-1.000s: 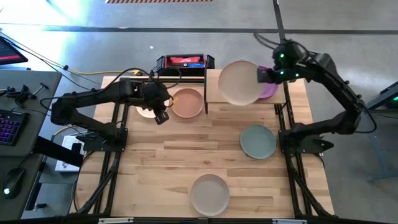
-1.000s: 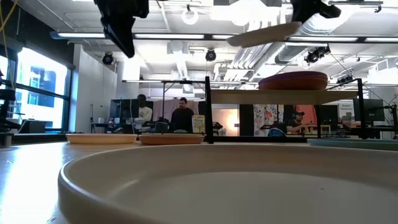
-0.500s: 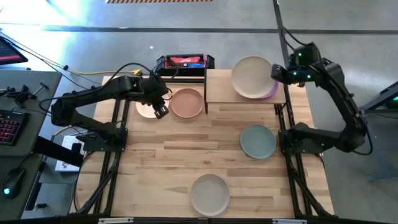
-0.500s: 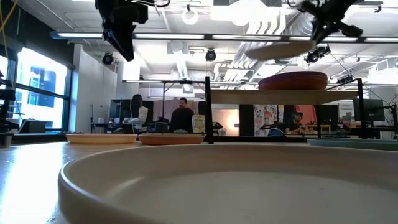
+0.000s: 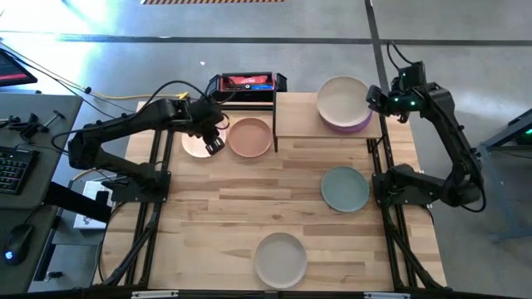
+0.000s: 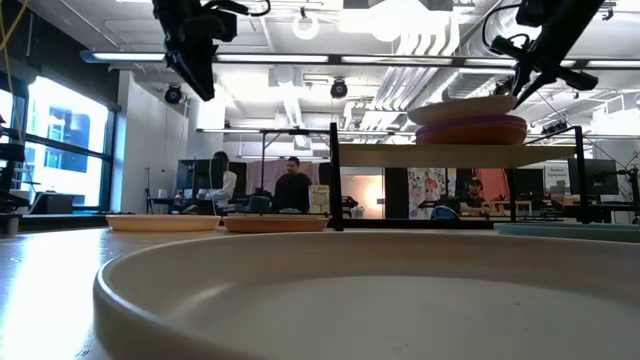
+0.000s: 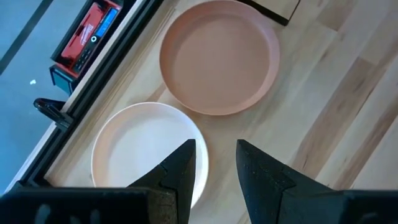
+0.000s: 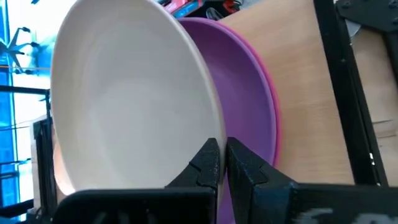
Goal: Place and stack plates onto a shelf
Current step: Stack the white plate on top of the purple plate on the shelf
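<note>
My right gripper [image 5: 371,98] is shut on a cream plate [image 5: 342,98] over the shelf's [image 5: 298,116] right half. There a purple plate [image 5: 351,126] lies on a magenta one [image 6: 470,134]. In the low view the cream plate [image 6: 460,108] rests on this stack, its right edge raised. My left gripper [image 5: 214,143] hangs open and empty above the table, over the near rim of a pale cream plate [image 7: 140,146] next to a peach plate [image 5: 250,137]. My right gripper pinches the cream plate's rim [image 8: 210,127] on its right side between its two fingers. The fingers come from the table's right side, slanting down. The plate is tilted: its left part lies on the purple plate [image 8: 249,118], and its held edge is raised.
A sage green plate [image 5: 345,188] lies on the table right of centre and an off-white plate [image 5: 280,259] near the front edge. A black-and-red box [image 5: 243,83] stands behind the shelf's left end. The shelf's left half is bare.
My right gripper has carried the cream plate toward the table's right and far edges and down. The plate, held high over the middle of the shelf before, now lies tilted on the purple plate. My left gripper has drifted slightly toward the far edge.
</note>
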You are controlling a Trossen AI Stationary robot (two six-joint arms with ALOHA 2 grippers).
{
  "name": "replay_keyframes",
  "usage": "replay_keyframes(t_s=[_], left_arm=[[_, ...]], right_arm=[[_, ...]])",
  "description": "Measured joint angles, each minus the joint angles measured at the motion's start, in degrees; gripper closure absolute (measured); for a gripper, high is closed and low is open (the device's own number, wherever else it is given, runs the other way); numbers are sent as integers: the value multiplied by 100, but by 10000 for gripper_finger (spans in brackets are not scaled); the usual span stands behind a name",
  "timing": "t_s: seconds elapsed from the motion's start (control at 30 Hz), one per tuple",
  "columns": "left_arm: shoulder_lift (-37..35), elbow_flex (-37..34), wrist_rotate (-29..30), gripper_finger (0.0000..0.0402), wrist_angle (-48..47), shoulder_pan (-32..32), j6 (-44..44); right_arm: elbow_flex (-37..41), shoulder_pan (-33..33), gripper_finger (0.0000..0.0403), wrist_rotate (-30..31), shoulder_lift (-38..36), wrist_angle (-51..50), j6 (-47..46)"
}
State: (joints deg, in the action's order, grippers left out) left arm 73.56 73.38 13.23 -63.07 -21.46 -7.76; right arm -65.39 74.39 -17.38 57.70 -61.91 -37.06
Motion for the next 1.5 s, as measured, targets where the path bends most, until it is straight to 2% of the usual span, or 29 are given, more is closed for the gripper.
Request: replay_keyframes(t_s=[1.0, 1.1, 1.3, 1.5], left_arm=[[4, -2, -2, 298, 13, -109, 91], [4, -2, -2, 298, 13, -109, 91], [4, -2, -2, 298, 13, -109, 93], [4, -2, -2, 298, 11, -109, 93]], right_arm=[[0, 0, 401, 385, 246, -225, 115], [0, 0, 385, 384, 246, -229, 120], [0, -15, 322, 485, 246, -233, 111], [0, -28, 290, 14, 221, -287, 116]])
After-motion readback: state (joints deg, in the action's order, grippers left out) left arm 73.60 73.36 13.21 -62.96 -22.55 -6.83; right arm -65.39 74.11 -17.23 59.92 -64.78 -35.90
